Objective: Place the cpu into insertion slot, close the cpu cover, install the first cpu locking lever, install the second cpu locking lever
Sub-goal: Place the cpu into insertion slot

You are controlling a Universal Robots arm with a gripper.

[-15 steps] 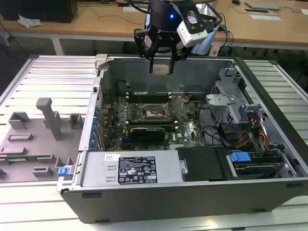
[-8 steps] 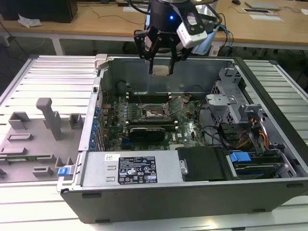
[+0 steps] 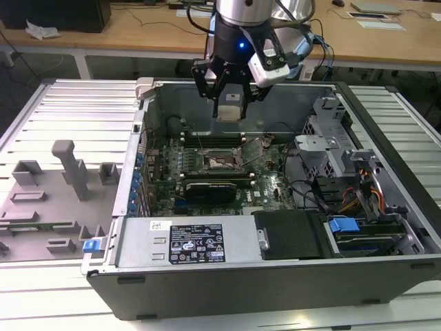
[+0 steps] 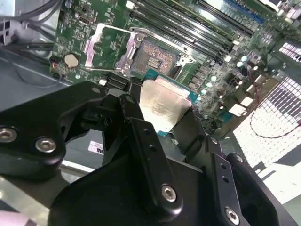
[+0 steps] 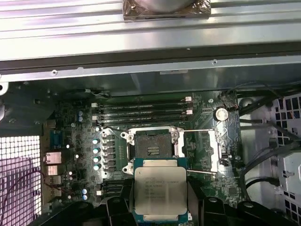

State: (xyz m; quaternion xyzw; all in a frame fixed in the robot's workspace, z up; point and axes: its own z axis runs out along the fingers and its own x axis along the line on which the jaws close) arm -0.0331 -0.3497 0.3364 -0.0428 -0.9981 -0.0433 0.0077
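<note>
Right now the pincer (image 3: 229,110) is clamped on the cpu (image 5: 160,190) by two opposite edges. It hovers over the open insertion slot (image 3: 222,162), at twelve o'clock of it in the exterior view. The chip looks light, stiff and fragile, so edges only.

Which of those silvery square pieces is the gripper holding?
The solid flat chip, pinched in the gripper. The other one, a cover frame with a big window, lies flipped open beside the empty socket.

Looks like a robotics lab. Holds an open computer case (image 3: 207,303) on a slatted metal desk (image 3: 62,110), wooden desks (image 3: 138,31) behind.
</note>
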